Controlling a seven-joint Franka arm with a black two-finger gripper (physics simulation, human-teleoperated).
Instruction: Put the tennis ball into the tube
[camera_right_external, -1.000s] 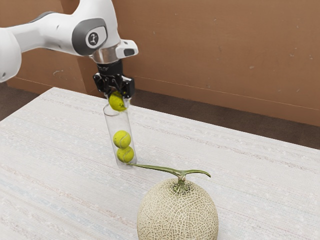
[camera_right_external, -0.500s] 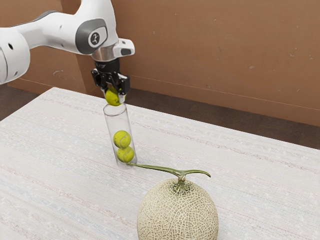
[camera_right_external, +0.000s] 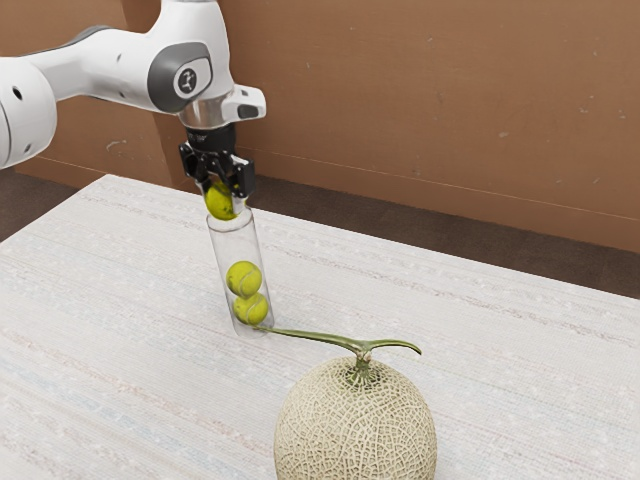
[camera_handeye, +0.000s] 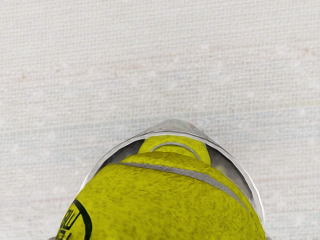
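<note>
On the whitish, faintly streaked surface (camera_right_external: 490, 340), a round, tan, netted melon (camera_right_external: 355, 430) sat at five o'clock from the clear, cylindrical tube (camera_right_external: 231, 246) in the exterior view. At the tube's mouth, the black two-finger tool (camera_right_external: 224, 204) gripped a fuzzy yellow-green tennis ball (camera_right_external: 218, 201), seemingly slightly toward eleven o'clock. Two matching balls (camera_right_external: 243, 279) sat stacked inside. Insertion seemed in hand; the next move called for centring, gentle lowering, then release.

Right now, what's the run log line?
Gripper shut on ball | ball at mouth of tube, not released | two more balls inside, stacked
</note>
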